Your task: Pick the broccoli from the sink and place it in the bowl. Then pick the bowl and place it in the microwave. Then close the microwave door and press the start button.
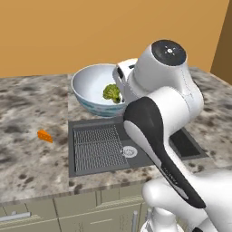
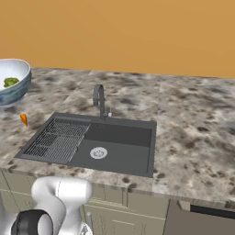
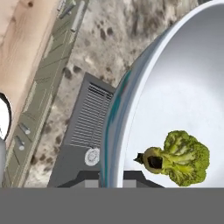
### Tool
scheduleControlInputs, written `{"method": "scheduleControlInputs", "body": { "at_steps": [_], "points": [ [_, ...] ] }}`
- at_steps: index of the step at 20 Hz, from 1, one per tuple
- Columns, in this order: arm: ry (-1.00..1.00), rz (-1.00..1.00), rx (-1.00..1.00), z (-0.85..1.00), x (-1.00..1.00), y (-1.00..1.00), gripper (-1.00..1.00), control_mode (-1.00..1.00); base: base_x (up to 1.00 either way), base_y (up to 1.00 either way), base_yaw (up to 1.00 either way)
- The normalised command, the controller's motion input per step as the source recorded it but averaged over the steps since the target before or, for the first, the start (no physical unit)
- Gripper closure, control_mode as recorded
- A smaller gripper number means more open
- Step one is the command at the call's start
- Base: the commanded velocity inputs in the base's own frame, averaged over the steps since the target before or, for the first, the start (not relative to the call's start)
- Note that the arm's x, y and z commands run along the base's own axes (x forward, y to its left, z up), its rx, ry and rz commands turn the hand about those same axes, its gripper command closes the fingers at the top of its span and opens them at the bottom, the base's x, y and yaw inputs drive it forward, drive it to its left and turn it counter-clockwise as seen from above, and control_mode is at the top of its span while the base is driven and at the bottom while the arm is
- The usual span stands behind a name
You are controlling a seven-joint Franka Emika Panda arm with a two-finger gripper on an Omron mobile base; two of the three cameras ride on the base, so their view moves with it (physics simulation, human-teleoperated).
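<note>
Claw (image 1: 120,80) first: my jaws sit narrow, and by all appearances they pinch the right-hand rim of the patterned white bowl (image 1: 93,108), which hangs tilted above the back edge of the sink (image 1: 72,149). Inside the bowl, the broccoli floret (image 3: 183,157) rests loose on the smooth white bottom, near my side. I judge the bowl stiff, glazed and slick, and heavy enough to swing on a one-sided rim pinch. The hold belongs on the rim, wall between the fingers, carried level. The floret is light and free to roll, so a steep tilt could tip it out. Beyond lies the ribbed rack (image 1: 97,145) and the round drain (image 1: 129,152). A small orange piece (image 1: 44,136) lies on the speckled stone counter (image 1: 27,108), well apart from the bowl.
</note>
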Motion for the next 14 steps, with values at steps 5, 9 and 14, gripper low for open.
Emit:
{"method": "scheduleControlInputs", "body": {
  "at_steps": [5, 9, 14],
  "points": [
    [0.13, -0.18, 0.00, 0.43, -0.12, 0.00, 1.00, -1.00, 0.00, 0.00, 0.00],
    [0.15, -0.02, 0.12, -0.05, 0.00, -0.59, 1.00, -1.00, 0.00, 0.00, 0.00],
    [0.01, 0.00, 0.14, -0.17, 0.00, -0.82, 1.00, -1.00, 0.00, 0.00, 0.00]
  ]
}}
